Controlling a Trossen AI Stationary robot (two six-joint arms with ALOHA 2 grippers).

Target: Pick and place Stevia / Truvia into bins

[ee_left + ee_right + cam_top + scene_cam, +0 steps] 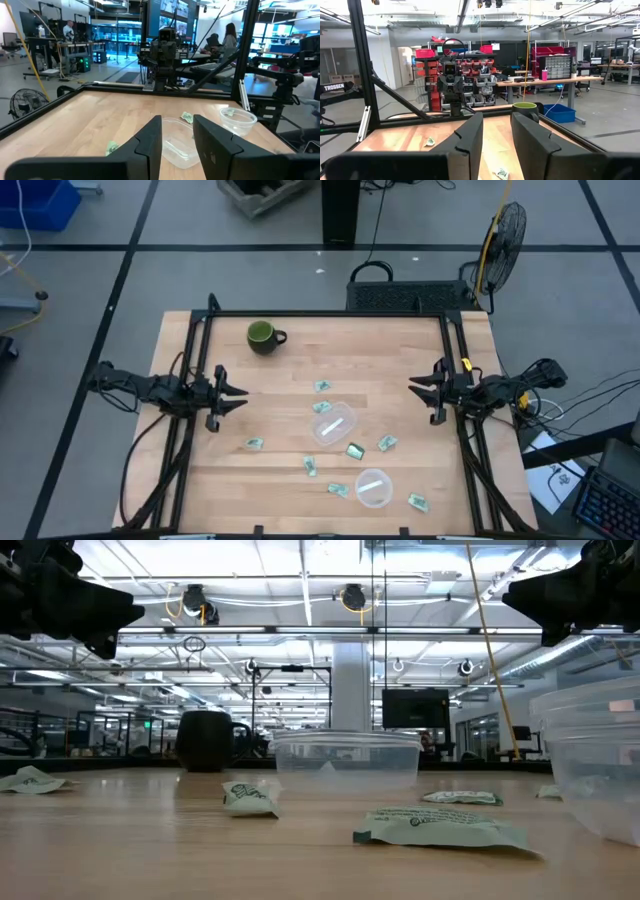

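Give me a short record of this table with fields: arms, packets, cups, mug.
left gripper: open, raised at the table's left side, holding nothing
right gripper: open, raised at the table's right side, holding nothing
packets: small green and white ones scattered on the wooden table, mostly around the cups
cups: two clear ones, one mid-table, one toward the front edge
mug: dark green, back left, upright

We see the mug (263,336) at the far left of the worktop (400,345), with one bin (334,423) near the centre and the other bin (373,487) nearer the front edge, to its right. Packets (355,450) lie scattered around and between both bins, none inside either. Left pincer (238,392) hangs over the left edge, right pincer (415,388) over the right.
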